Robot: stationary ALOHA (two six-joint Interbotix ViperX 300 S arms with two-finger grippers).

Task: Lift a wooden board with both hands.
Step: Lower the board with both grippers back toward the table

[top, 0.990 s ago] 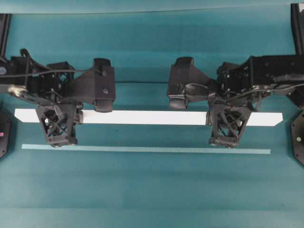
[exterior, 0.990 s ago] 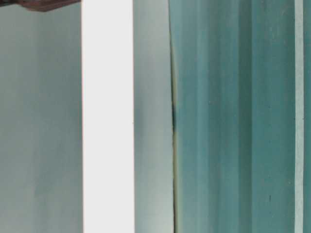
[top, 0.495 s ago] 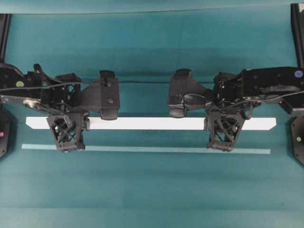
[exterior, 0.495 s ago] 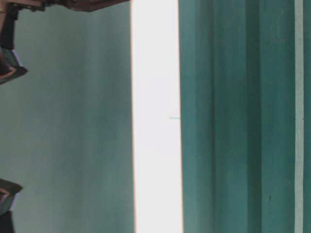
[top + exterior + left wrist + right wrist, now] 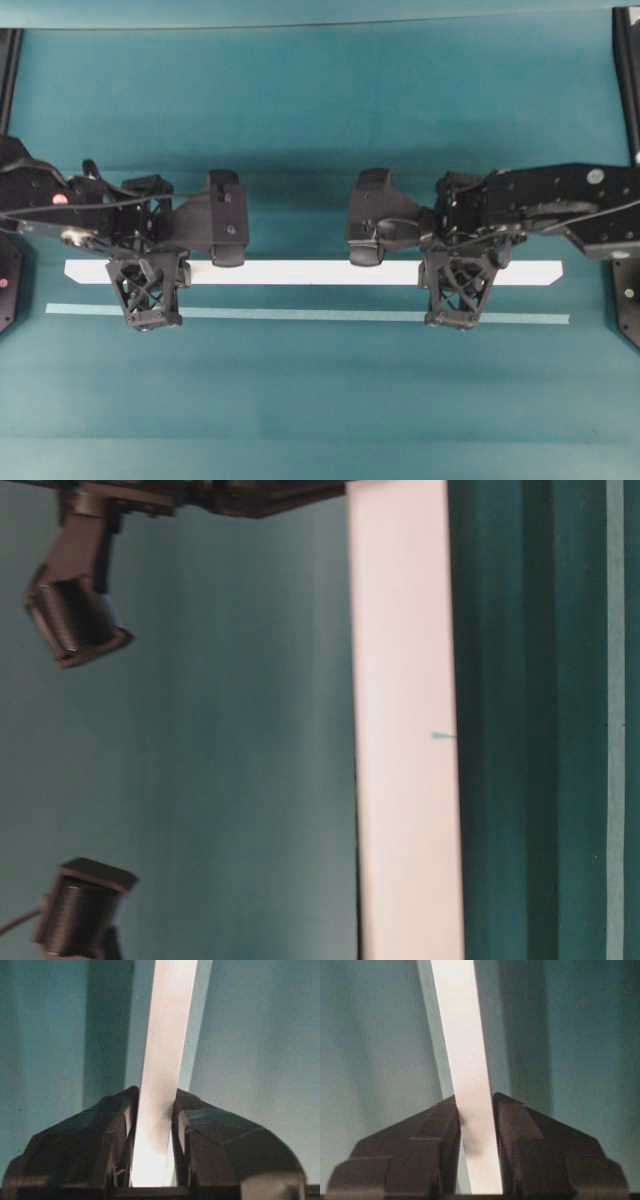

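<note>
The wooden board [image 5: 300, 272] is a long white plank held left to right above the teal table [image 5: 320, 400]. My left gripper [image 5: 148, 272] is shut on it near its left end. My right gripper [image 5: 458, 272] is shut on it near its right end. In the left wrist view the board [image 5: 167, 1035] runs up from between the closed black fingers [image 5: 115, 1130] of the gripper [image 5: 155, 1105]. The right wrist view shows the same, with the board [image 5: 462, 1035] in the gripper [image 5: 476, 1105]. In the table-level view the board [image 5: 405, 730] is a bright band beside the darker table.
A thin pale tape line [image 5: 300, 314] runs parallel to the board, just in front of it, and shows in the table-level view [image 5: 615, 720]. Black arm bases [image 5: 628, 290] stand at both side edges. Two wrist camera housings [image 5: 75, 610] hang in the table-level view.
Both grippers have moved down with the board in them. It looks smaller from overhead and sits closer to the tape line. In the table-level view it has shifted toward the table.
</note>
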